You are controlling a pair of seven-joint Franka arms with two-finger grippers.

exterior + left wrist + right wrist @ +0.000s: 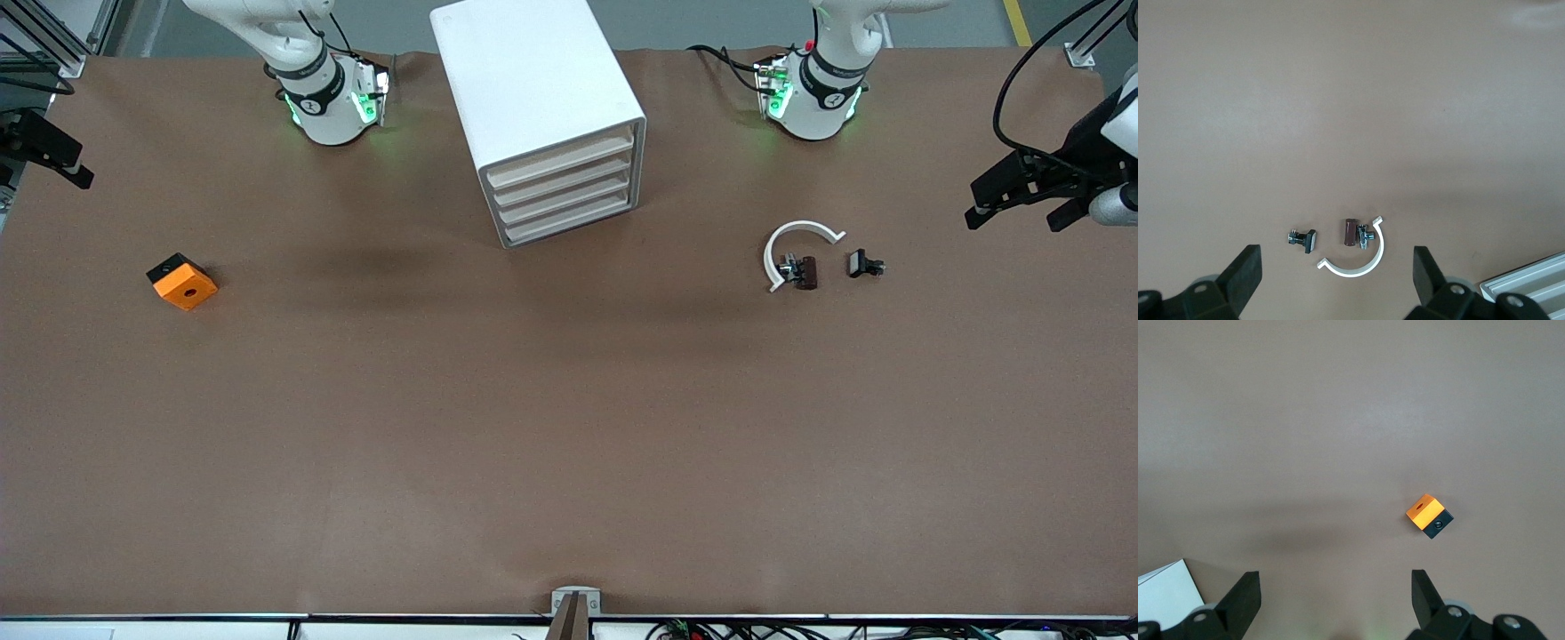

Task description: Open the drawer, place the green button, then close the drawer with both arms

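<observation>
Front view showed the smooth white cabinet [542, 98] with all four flat drawers [564, 191] shut. No green button was visible, so it was either inside already or out of view. The left gripper [1338, 270] hung, fingers spread wide, over a curved white plastic clip [1355, 265] and small brown and black metal-tipped parts. The right gripper [1336, 590], equally spread, hung near a matte orange block [1426, 508] on a black base, probably just parked there.

The white drawer cabinet [542, 111] is sitting at the table's twelve o'clock, all four drawers [565, 191] staying shut.
</observation>
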